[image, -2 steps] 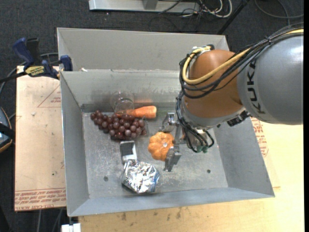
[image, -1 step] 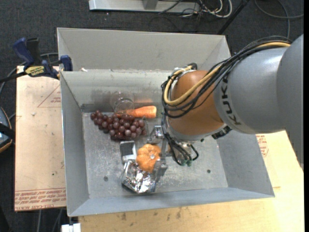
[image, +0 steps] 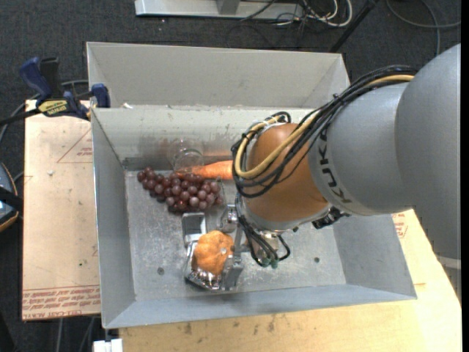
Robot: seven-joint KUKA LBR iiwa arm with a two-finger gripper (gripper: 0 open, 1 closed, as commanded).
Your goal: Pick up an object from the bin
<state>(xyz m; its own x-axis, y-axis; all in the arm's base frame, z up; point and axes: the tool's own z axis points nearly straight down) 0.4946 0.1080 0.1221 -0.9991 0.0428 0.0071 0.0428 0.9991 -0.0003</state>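
A rounded orange-brown lump [image: 212, 249], rough-skinned like a small bun or a fruit, sits in the front middle of the bin, close to the near wall. It lies between the metal fingers [image: 193, 224] of the gripper [image: 209, 255]. One grey pad stands at its upper left and the other shiny part at its lower edge, so the jaws are closed on the lump and grip it from both sides. Whether it rests on the floor or hangs just above it, I cannot tell. Behind it, towards the back wall, a bunch of dark red grapes [image: 179, 189] lies spread on the floor, apart from the lump. Just beyond the grapes and touching them, an orange carrot [image: 210, 171] lies on its side with its thin end pointing left. A clear cup [image: 187, 155] stands just behind the carrot against the back wall. The grey metal bin [image: 110, 218] is bare along its left side. Above the gripper sits the wrist's orange cover [image: 282, 182], looped with black and yellow cables [image: 245, 171], and the grey arm [image: 410, 145] comes in from the right.
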